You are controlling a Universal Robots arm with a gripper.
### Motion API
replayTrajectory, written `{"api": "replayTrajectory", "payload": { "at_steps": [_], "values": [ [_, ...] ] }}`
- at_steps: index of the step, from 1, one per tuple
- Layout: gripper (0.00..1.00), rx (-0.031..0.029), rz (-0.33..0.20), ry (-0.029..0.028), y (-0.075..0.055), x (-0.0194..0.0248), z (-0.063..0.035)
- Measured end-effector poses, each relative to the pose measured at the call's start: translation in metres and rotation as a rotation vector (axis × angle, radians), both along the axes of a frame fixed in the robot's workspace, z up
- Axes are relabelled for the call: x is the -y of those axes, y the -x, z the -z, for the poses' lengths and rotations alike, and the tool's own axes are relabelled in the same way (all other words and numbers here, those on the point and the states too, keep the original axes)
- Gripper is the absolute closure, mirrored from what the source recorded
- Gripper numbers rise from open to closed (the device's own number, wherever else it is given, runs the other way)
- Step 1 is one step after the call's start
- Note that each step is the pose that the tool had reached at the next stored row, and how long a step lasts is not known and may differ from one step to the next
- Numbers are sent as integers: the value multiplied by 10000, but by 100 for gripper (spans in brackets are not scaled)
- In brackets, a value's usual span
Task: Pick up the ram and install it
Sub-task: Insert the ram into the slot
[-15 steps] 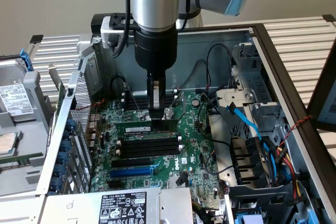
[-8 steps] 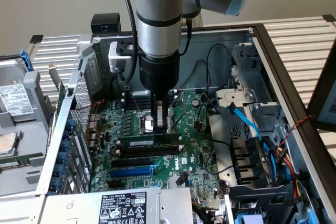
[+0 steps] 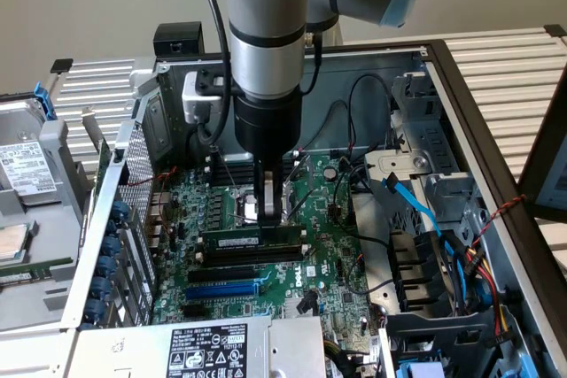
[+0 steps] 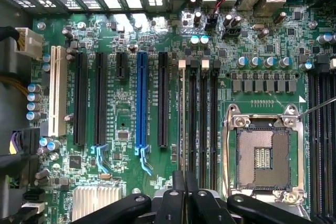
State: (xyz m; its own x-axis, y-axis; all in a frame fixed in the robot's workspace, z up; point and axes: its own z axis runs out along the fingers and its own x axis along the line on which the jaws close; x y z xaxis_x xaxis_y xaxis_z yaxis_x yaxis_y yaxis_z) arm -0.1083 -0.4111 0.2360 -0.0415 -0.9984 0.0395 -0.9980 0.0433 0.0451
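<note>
The ram [image 3: 244, 242], a thin green stick with a white label, stands on edge in a black memory slot on the motherboard [image 3: 337, 263]. In the wrist view the ram [image 4: 182, 119] is a narrow line in the slot nearest the black expansion slots. My gripper [image 3: 268, 216] reaches straight down into the case, just above the ram's upper edge and towards its end on the exterior view's right. In the wrist view my gripper [image 4: 185, 182] is shut, its two black fingers [image 4: 178, 195] pressed together in line with the ram. I cannot tell whether they touch it.
The bare CPU socket [image 4: 262, 153] lies beside the memory slots. A long blue slot [image 4: 142, 98] and black expansion slots [image 4: 100, 98] run parallel to them. A blue cable [image 3: 412, 205] and drive cage stand at the exterior view's right, and the power supply [image 3: 208, 347] sits in front.
</note>
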Motion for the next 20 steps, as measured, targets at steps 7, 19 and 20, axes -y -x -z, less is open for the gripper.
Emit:
{"api": "replayTrajectory", "payload": {
  "at_steps": [7, 19, 20],
  "values": [
    [88, 0, -2, 1, 23, -11, 41],
    [88, 4, -45, -30, 19, -10, 50],
    [88, 4, -52, -28, 19, -9, 51]
  ]
}}
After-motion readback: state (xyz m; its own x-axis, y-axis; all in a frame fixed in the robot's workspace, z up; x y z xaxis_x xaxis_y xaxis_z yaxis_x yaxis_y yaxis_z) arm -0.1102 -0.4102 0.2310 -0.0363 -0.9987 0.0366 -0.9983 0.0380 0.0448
